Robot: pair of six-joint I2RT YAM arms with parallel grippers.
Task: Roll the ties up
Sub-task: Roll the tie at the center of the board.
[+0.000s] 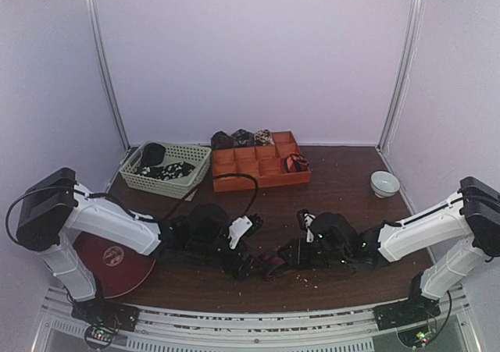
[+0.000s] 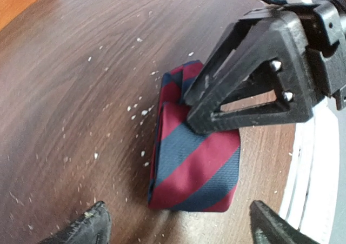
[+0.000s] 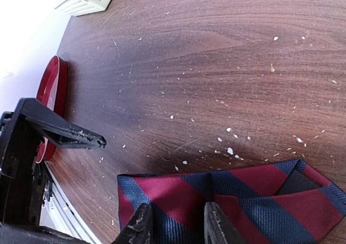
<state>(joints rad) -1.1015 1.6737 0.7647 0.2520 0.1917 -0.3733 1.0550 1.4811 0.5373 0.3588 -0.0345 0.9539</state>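
Right, we see the left tool [image 2: 184, 226] with its fingers [image 2: 89, 225] wide apart, holding nothing, low over the counter [image 2: 70, 92]. The striped tie [image 2: 194, 168], red and navy, lies folded flat on the counter just ahead of that gap, near the front edge between both arms. The right tool [image 3: 178, 225] is nipped onto one end of it, fabric between its narrow-set fingers. Pale specks dot the wood around it. Further back, a red-and-black coil [image 1: 295, 163] sits in the orange tray [image 1: 258, 183]. Loose dark ties [image 1: 164, 168] lie in the green basket [image 1: 160, 185]. A white bowl [image 1: 384, 183] stands at right, and a red disc [image 1: 117, 266] lies beneath the left arm.
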